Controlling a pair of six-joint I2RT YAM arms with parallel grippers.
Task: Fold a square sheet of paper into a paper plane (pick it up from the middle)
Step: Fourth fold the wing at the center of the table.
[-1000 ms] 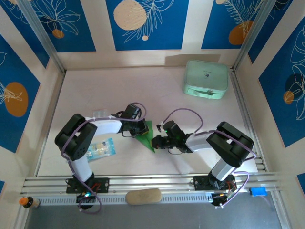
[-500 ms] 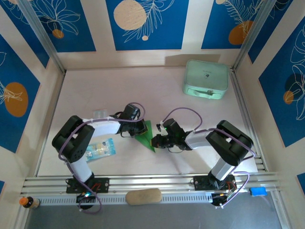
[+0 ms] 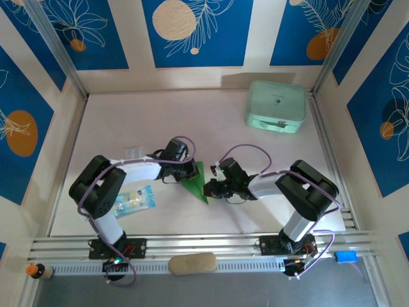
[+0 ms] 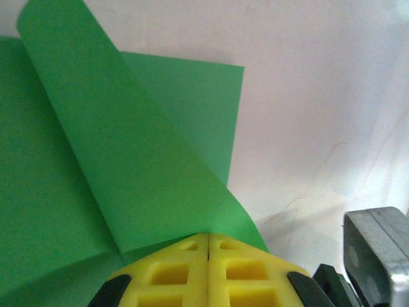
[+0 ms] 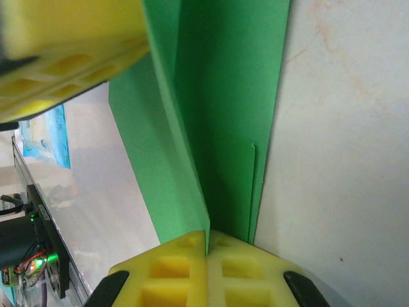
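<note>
The square sheet of paper (image 3: 196, 183) is bright green and folded into a narrow pointed wedge, tip toward the near edge, at the middle of the table. My left gripper (image 3: 191, 174) is shut on its left side. In the left wrist view a curled flap of the paper (image 4: 128, 160) runs out of the closed yellow tips (image 4: 208, 238). My right gripper (image 3: 207, 190) is shut on the right side. In the right wrist view an upright fold of the paper (image 5: 223, 115) enters its closed tips (image 5: 208, 235). The left gripper's yellow finger (image 5: 64, 57) shows at the top left there.
A pale mint case (image 3: 276, 106) stands at the back right. A clear packet with blue print (image 3: 134, 201) lies by the left arm, and a smaller clear packet (image 3: 133, 153) lies behind it. A beige oblong (image 3: 192, 263) rests on the front rail.
The left gripper has risen slightly and the right gripper has stayed in place. The green paper looks the same between them. Both grips hold.
</note>
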